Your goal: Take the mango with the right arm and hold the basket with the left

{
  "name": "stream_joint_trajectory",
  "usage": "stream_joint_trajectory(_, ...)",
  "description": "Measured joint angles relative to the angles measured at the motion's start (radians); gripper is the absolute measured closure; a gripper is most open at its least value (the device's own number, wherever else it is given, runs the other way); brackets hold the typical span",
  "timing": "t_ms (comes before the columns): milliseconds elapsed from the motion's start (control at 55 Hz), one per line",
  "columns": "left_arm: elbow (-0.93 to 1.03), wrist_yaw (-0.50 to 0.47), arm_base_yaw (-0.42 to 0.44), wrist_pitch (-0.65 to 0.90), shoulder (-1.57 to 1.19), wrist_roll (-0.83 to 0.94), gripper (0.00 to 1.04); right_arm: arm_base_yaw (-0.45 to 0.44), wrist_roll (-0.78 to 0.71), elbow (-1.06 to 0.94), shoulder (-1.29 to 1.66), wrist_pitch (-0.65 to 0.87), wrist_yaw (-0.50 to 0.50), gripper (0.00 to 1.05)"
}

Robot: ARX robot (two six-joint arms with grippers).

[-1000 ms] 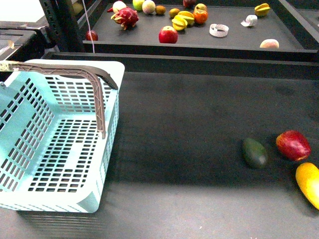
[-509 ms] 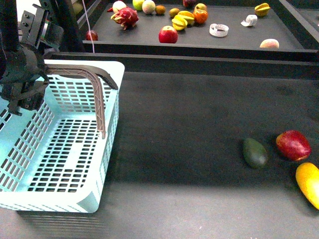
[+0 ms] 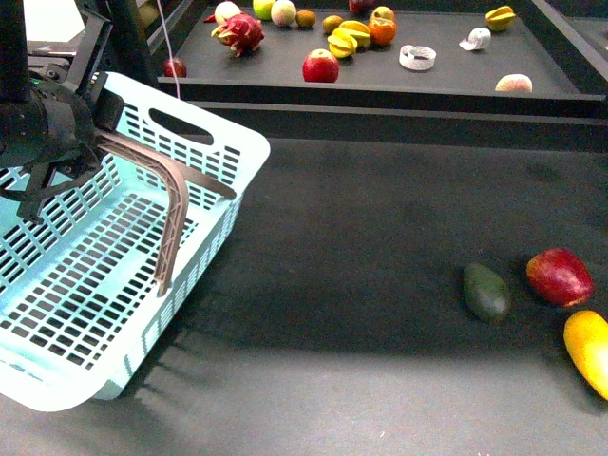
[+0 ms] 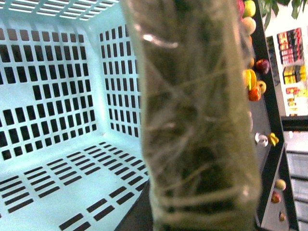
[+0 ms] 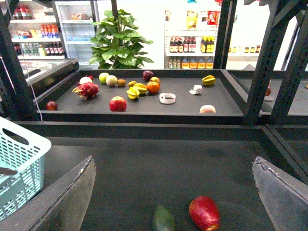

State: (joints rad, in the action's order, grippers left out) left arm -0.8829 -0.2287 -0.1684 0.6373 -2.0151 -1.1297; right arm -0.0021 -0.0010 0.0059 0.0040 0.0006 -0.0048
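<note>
The turquoise basket [image 3: 249, 150] stands at the left, tilted, with its far end raised off the dark table. My left gripper [image 3: 95, 133], on the black arm, is shut on the middle of the basket's grey-brown handle [image 3: 176, 204]. In the left wrist view the basket's slotted floor [image 4: 57, 163] shows behind a blurred grey-brown shape close to the lens. The yellow-orange mango [image 3: 587, 350] lies at the far right, partly cut off. My right gripper [image 5: 175, 192] is open and empty above the table; it is not in the front view. The mango is out of the right wrist view.
A dark green fruit [image 3: 485, 292] and a red fruit [image 3: 559, 276] lie just left of the mango; both show under my right gripper [image 5: 163, 219], [image 5: 204, 212]. A raised shelf [image 3: 380, 90] at the back holds several fruits. A black post [image 3: 123, 47] stands behind the basket.
My left arm came into view and closed on the basket. The basket has tilted and swung, its far corner moving right. The fruits have not moved.
</note>
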Motion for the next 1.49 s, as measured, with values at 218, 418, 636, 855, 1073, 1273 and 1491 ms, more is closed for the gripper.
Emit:
stream_joint_trajectory(218,0.160,0.152,-0.099,0.101,0.160,0.296,1.00,0.000,0.000,0.000,0.000,0.000,0.000,0.08)
stream_joint_trajectory(418,0.249,0.229,-0.183,0.204,0.259,0.490,1.00,0.000,0.000,0.000,0.000,0.000,0.000,0.08)
stream_joint_trajectory(636,0.277,0.276,-0.282,0.237,0.272,0.689,1.00,0.000,0.000,0.000,0.000,0.000,0.000,0.08)
stream_joint_trajectory(855,0.268,0.325,-0.399,0.277,0.219,0.754,1.00,0.000,0.000,0.000,0.000,0.000,0.000,0.08)
stream_joint_trajectory(1073,0.243,0.344,-0.425,0.305,0.184,0.766,1.00,0.000,0.000,0.000,0.000,0.000,0.000,0.08)
stream_joint_trajectory(1273,0.243,0.331,-0.434,0.319,0.184,0.781,1.00,0.000,0.000,0.000,0.000,0.000,0.000,0.08)
stream_joint_trajectory(1491,0.243,0.333,-0.434,0.319,0.182,0.782,1.00,-0.006,0.019,0.007,0.013,-0.025,0.002,0.08)
